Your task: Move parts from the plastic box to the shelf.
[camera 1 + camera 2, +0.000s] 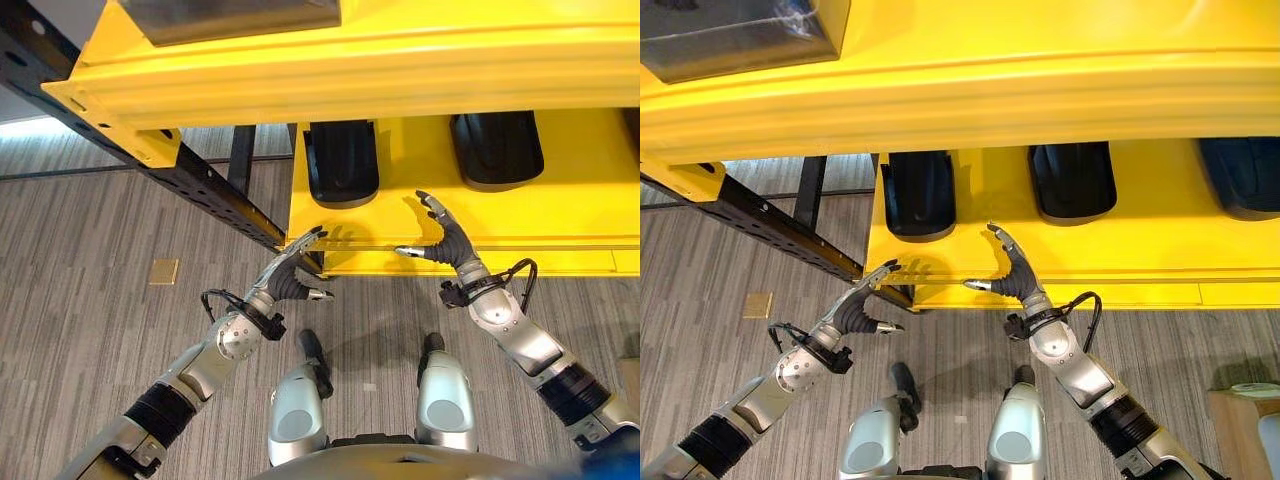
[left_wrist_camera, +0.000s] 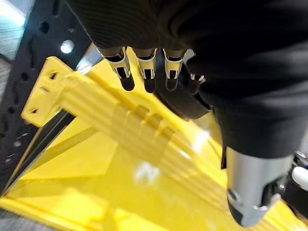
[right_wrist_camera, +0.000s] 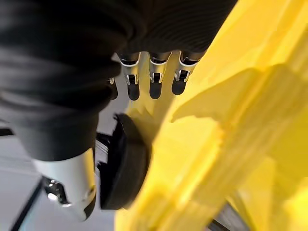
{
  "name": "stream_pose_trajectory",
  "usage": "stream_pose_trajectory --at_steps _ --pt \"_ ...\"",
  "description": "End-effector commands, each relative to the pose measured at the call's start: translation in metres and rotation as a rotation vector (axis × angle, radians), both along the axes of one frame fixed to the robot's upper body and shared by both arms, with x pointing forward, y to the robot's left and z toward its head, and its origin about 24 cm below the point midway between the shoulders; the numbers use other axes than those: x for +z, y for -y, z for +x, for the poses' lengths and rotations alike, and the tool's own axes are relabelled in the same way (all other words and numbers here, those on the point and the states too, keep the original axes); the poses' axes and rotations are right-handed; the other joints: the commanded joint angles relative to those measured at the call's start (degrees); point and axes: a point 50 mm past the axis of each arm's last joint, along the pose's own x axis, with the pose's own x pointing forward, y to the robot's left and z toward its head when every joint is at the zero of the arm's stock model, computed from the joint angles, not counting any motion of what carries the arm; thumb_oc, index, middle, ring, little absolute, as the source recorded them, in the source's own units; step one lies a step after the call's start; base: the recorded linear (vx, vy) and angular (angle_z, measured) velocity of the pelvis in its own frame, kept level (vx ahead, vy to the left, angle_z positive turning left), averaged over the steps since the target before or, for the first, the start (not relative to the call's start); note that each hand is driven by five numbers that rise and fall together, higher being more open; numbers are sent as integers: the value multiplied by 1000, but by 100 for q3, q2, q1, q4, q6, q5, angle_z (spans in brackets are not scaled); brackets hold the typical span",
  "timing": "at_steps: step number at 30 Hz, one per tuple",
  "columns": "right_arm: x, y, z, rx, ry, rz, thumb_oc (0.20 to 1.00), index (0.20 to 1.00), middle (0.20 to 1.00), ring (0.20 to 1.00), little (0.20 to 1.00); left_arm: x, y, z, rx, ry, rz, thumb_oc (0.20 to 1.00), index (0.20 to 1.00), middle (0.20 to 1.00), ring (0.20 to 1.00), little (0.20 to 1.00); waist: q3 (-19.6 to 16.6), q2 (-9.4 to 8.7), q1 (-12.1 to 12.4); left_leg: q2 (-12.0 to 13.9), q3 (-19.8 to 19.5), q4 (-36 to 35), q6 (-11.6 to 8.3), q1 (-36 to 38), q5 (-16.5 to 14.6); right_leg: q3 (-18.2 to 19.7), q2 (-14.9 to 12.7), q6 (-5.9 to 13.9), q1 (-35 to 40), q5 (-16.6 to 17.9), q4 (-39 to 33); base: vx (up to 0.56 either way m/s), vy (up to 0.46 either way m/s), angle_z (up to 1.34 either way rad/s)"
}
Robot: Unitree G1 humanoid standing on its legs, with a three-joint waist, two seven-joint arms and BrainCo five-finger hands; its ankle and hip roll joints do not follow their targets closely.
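We see the left robot hand [image 1: 291, 276] with fingers spread and relaxed, empty, hovering at the front corner of the yellow shelf [image 1: 560, 215]. The right robot hand [image 1: 446, 243] is likewise spread, thumb apart from its straight fingers, holding nothing, poised over the shelf's front edge. On the shelf's lower level we note black moulded parts: one [image 1: 341, 162] lying just beyond the left robot hand, a second [image 1: 497, 148] beyond the right robot hand, and a third [image 1: 1246, 175] farther right. A black perforated upright [image 1: 200, 185] runs beside the shelf above the grey striped floor [image 1: 90, 330].
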Motion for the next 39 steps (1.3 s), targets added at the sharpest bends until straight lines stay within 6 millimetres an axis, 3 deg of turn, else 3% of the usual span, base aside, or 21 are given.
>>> stream_pose_trajectory --at_steps 1,9,16,18,29,39 --pt "13 -9 1 91 56 -87 1000 1000 1000 1000 1000 13 -15 0 49 62 -44 1000 1000 1000 1000 1000 -37 -177 128 242 -83 560 18 43 -474 -297 -223 59 75 62 255 -7 -57 -2" --pt "11 -5 3 189 68 -309 1000 1000 1000 1000 1000 36 -37 -2 162 220 -158 1000 1000 1000 1000 1000 28 -264 436 255 -246 683 -9 -88 -489 -443 -232 57 83 29 340 -4 -71 11" --pt "1 -7 8 208 81 -408 1000 1000 1000 1000 1000 69 -37 -6 118 397 -288 1000 1000 1000 1000 1000 94 -359 785 238 -401 786 -39 -221 -509 -633 -238 39 141 -12 367 3 -94 18" --pt "1 -12 13 216 111 -444 1000 1000 1000 1000 1000 64 -39 -7 117 350 -257 1000 1000 1000 1000 1000 124 -370 904 241 -444 844 -62 -283 -511 -702 -244 29 151 -42 414 14 -72 16" --pt "7 -28 21 314 172 -573 1000 1000 1000 1000 1000 53 -44 -6 145 290 -254 1000 1000 1000 1000 1000 150 -265 1050 203 -519 900 -55 -365 -542 -773 -306 6 80 -124 598 9 5 6" --pt "15 -61 21 457 215 -616 1000 1000 1000 1000 1000 54 -41 0 143 273 -253 1000 1000 1000 1000 1000 168 -207 1176 162 -551 880 -64 -385 -536 -864 -382 12 31 -150 700 1 4 4"
